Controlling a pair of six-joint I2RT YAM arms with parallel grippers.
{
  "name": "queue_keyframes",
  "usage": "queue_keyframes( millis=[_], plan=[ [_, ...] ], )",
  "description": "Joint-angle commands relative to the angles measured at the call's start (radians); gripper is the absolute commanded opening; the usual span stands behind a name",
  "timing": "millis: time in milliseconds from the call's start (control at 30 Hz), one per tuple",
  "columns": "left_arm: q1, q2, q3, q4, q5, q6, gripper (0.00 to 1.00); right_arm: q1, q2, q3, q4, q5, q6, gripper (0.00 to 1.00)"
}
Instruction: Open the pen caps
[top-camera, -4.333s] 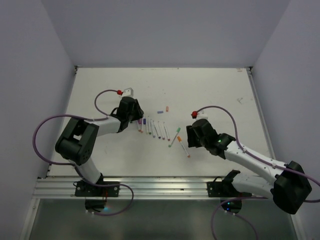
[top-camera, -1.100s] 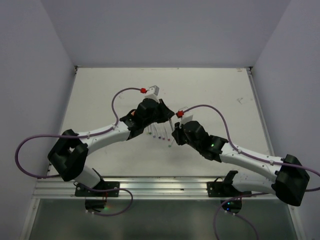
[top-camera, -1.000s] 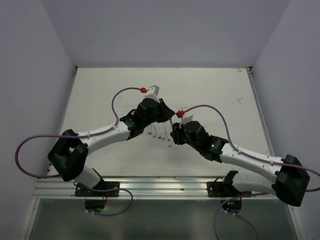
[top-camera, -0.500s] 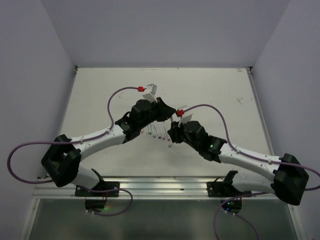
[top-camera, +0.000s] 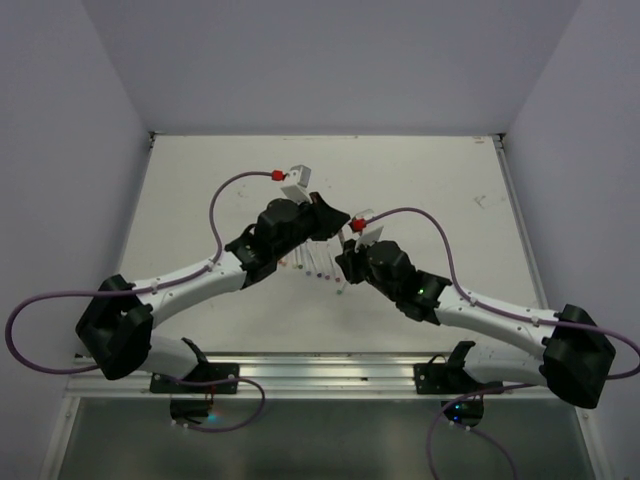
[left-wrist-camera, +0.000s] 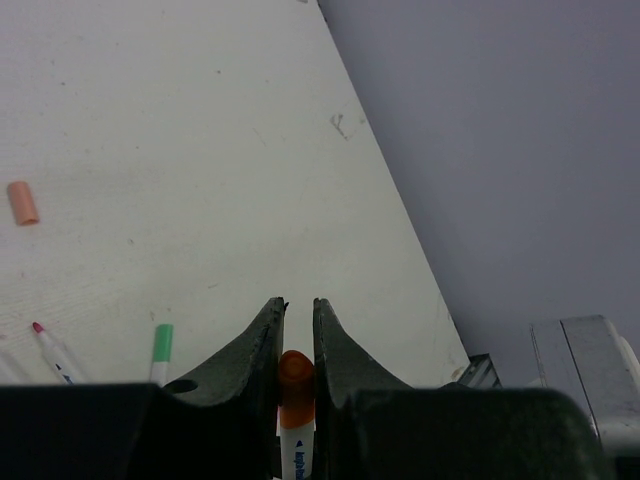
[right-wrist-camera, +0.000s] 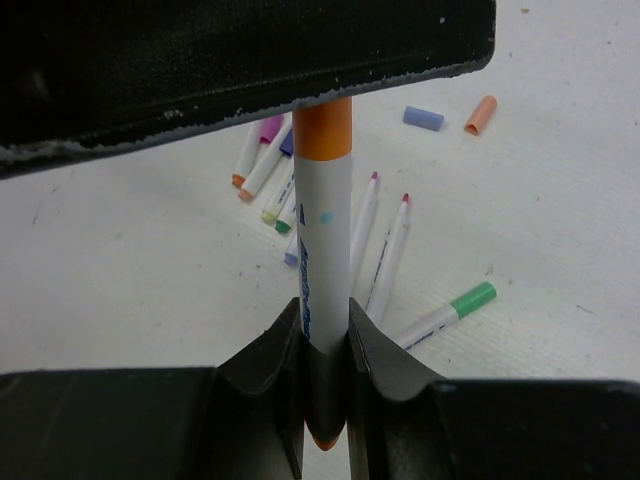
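pen barrel (right-wrist-camera: 322, 250), white, upright at the centre of the right wrist view, its lower end clamped between the narrowly set fingers of the right gripper (right-wrist-camera: 323, 322). orange cap (right-wrist-camera: 323, 128) seated on its upper end, running up under the dark body of the left gripper (left-wrist-camera: 297, 312). in the left wrist view that cap sits low centre, pinched between the two nearly closed fingers. top view: both wrists lie just beside each other over the middle of the table (top-camera: 430, 180), above a row of loose pens (top-camera: 318, 266). upper right of the right wrist view: loose blue cap (right-wrist-camera: 423, 118) and loose peach cap (right-wrist-camera: 481, 114), near each other on the table. green-capped pen (right-wrist-camera: 445, 310) at lower right.
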Motion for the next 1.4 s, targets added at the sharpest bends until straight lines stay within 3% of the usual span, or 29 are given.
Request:
queue_keyframes(
  millis=[0, 533, 867, 1067, 1367],
  plan=[
    [0.003, -0.048, 0.063, 0.102, -0.078, 0.039, 0.0, 0.005, -0.014, -0.027, 0.01, -0.017, -0.025, 0.0],
    [0.19, -0.088, 0.368, 0.161, -0.115, 0.048, 0.0, 0.007, -0.04, -0.165, -0.032, -0.051, -0.008, 0.0],
    [0.271, -0.094, 0.606, 0.079, -0.17, 0.176, 0.0, 0.006, -0.046, -0.139, -0.045, -0.049, -0.013, 0.0],
    [0.29, -0.155, 0.432, -0.043, -0.154, 0.219, 0.0, 0.006, -0.043, -0.061, -0.096, 0.009, 0.015, 0.0],
    [0.322, -0.283, 0.04, -0.211, -0.085, 0.231, 0.0, -0.065, 0.243, 0.186, -0.174, 0.079, 0.079, 0.0]
  ],
)
